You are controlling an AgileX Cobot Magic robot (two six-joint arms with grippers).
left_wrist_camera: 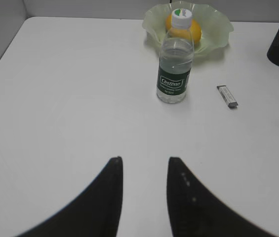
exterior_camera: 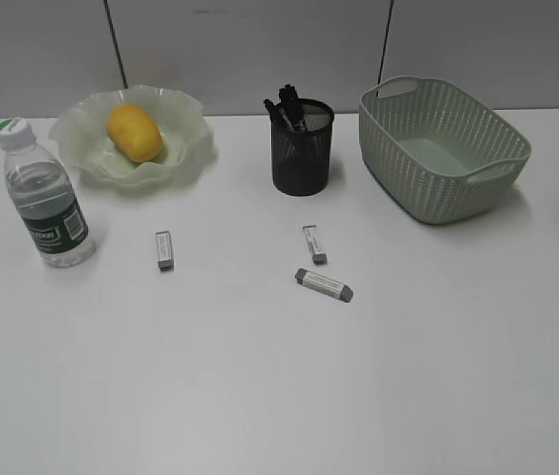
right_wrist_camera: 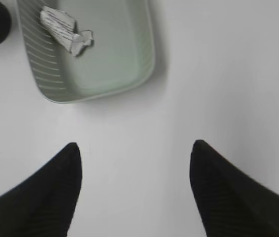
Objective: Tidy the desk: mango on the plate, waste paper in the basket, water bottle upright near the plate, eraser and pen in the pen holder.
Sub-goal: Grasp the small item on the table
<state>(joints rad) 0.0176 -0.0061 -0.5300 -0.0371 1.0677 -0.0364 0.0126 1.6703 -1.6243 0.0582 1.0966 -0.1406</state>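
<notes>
The mango [exterior_camera: 135, 133] lies in the wavy green plate [exterior_camera: 71, 129]. Left of the plate, the water bottle [exterior_camera: 46, 193] stands upright on the desk [exterior_camera: 259, 386]. Dark pens [exterior_camera: 287, 105] stick out of the black mesh pen holder [exterior_camera: 302, 148]. Three erasers lie on the desk: one [exterior_camera: 164, 250] at left, two [exterior_camera: 315, 244] [exterior_camera: 324, 285] at centre. The waste paper [right_wrist_camera: 65, 29] rests inside the basket [right_wrist_camera: 114, 59]. My left gripper [left_wrist_camera: 144, 160] hangs partly shut and empty, well short of the bottle [left_wrist_camera: 175, 64]. Open, my right gripper [right_wrist_camera: 135, 145] holds nothing, over bare desk near the basket's end.
The basket [exterior_camera: 427, 168] stands at the back right and the pen holder at back centre. A grey wall runs behind the desk. In the left wrist view, one eraser [left_wrist_camera: 227, 96] lies right of the bottle. Neither arm shows in the exterior view.
</notes>
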